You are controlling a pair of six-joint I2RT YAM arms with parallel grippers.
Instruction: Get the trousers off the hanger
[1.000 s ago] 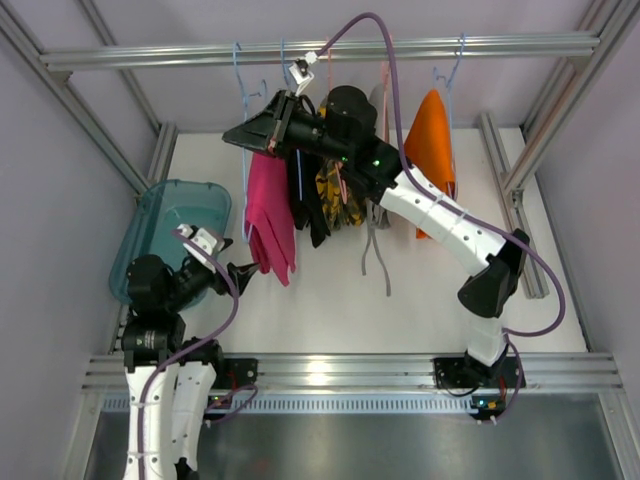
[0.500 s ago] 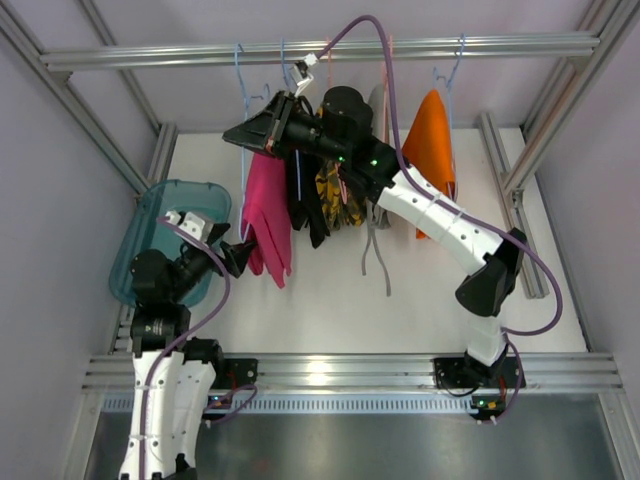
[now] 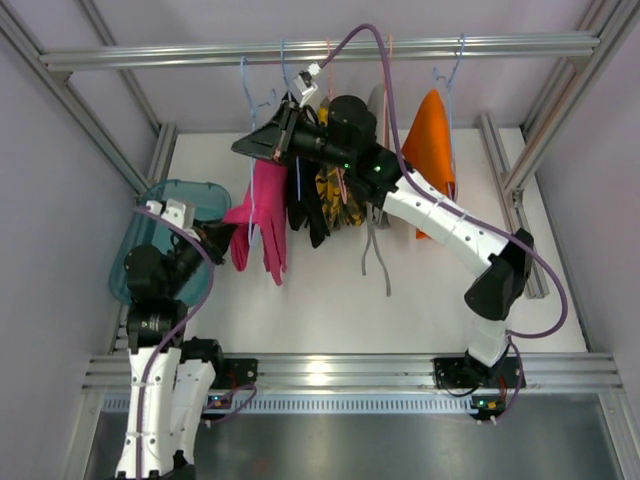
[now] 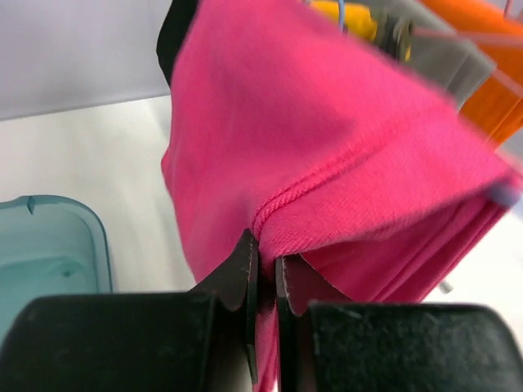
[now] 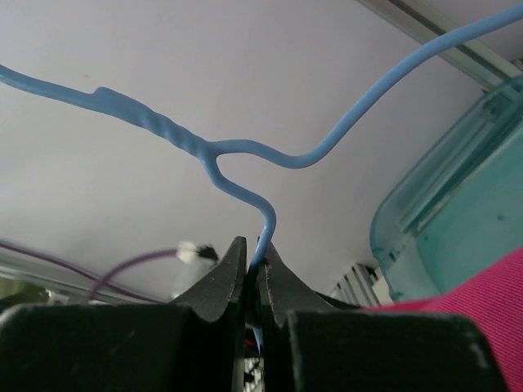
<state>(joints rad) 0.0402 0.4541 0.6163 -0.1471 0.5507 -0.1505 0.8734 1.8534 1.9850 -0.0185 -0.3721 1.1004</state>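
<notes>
Nearest you, the left gripper (image 4: pixel 263 253) is closed to a narrow slit, and you see a fold of the magenta-pink trousers (image 4: pixel 327 163) pinched between its two fingers. Just left of this gripper sits a translucent teal bin (image 3: pixel 160 215) on the white table (image 3: pixel 330 300).

Beyond the gripper, the pink pair hangs from a light-blue wire hanger (image 5: pixel 237 147), with one lower corner drawn sideways to the gripper. On the far side of the pink pair from the left gripper hang the black trousers (image 3: pixel 305 205), just beside the pink cloth.

Farther on and higher, the right gripper (image 5: pixel 255 265) is clamped on the hanger's wire, just below the twisted neck and above the pink cloth. To that gripper's right hang a yellow patterned garment (image 3: pixel 335 195), a grey garment (image 3: pixel 375 240) and an orange garment (image 3: pixel 432 150).

Farthest is the aluminium rail (image 3: pixel 500 45). You cannot tell whether the blue hanger's hook rests on it.
</notes>
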